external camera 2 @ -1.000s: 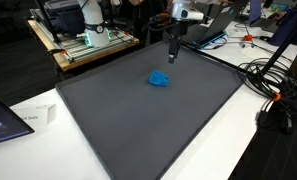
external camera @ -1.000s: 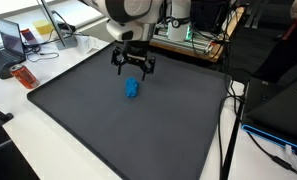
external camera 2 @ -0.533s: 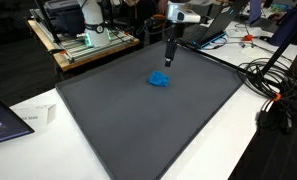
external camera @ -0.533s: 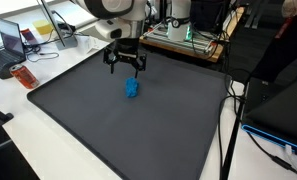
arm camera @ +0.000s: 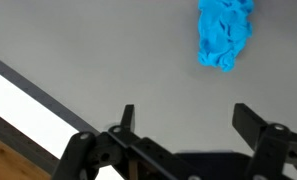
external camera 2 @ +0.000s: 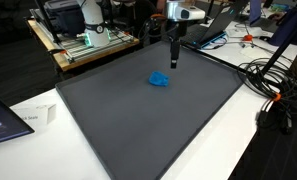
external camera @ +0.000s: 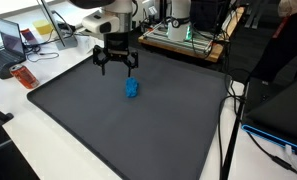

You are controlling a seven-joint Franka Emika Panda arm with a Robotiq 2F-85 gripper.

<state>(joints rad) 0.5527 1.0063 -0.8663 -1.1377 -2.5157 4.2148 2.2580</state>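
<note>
A crumpled blue cloth [external camera: 132,89] lies on the dark grey mat [external camera: 108,130]; it also shows as the blue cloth [external camera 2: 160,79] on the mat [external camera 2: 148,120], and in the wrist view as the blue cloth [arm camera: 225,32] at the top right. My gripper [external camera: 116,66] hangs above the mat, up and to the left of the cloth and well apart from it. The gripper [external camera 2: 173,63] appears near the mat's far edge. In the wrist view the gripper [arm camera: 183,118] stands open with nothing between its fingers.
The mat's edge and white table [arm camera: 18,105] lie close to the gripper. A laptop [external camera: 13,40] and an orange object [external camera: 25,76] sit on the white table. Racks of equipment [external camera 2: 83,35] and cables [external camera 2: 273,85] surround the mat.
The gripper has moved away from the blue cloth, towards the mat's left edge, staying open. The cloth has not moved.
</note>
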